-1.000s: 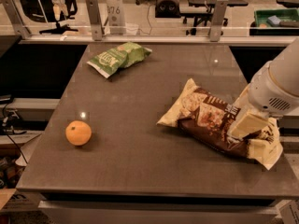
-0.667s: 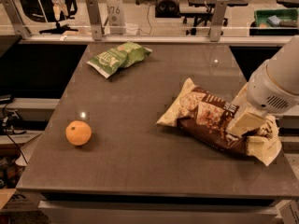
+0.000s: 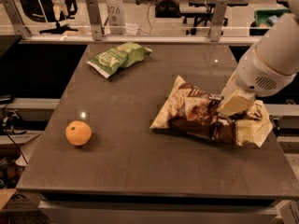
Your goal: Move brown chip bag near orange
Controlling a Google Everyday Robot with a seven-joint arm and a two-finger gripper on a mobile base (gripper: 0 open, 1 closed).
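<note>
Since a second ago the claw [image 3: 230, 110] has drifted up and toward the left of the frame, and the brown chip bag [image 3: 194, 118] has gone with it: its cream right end sits higher than it did, and its left tip has crept a little leftward. That shared motion reads as a firm pinch on the bag's crinkled middle-right part, with one pale finger pressed into the foil (the other is hidden behind the bag). The bag lies at the right centre of the worktop [image 3: 154, 176], its left tip seemingly touching the surface. The orange [image 3: 78, 133] is at the lower left, well apart from the bag and unmoved. The green bag [image 3: 119, 57] at the upper left has not stirred either. My judgement is that the carry has only just begun, with only a short move toward the orange left to do.
</note>
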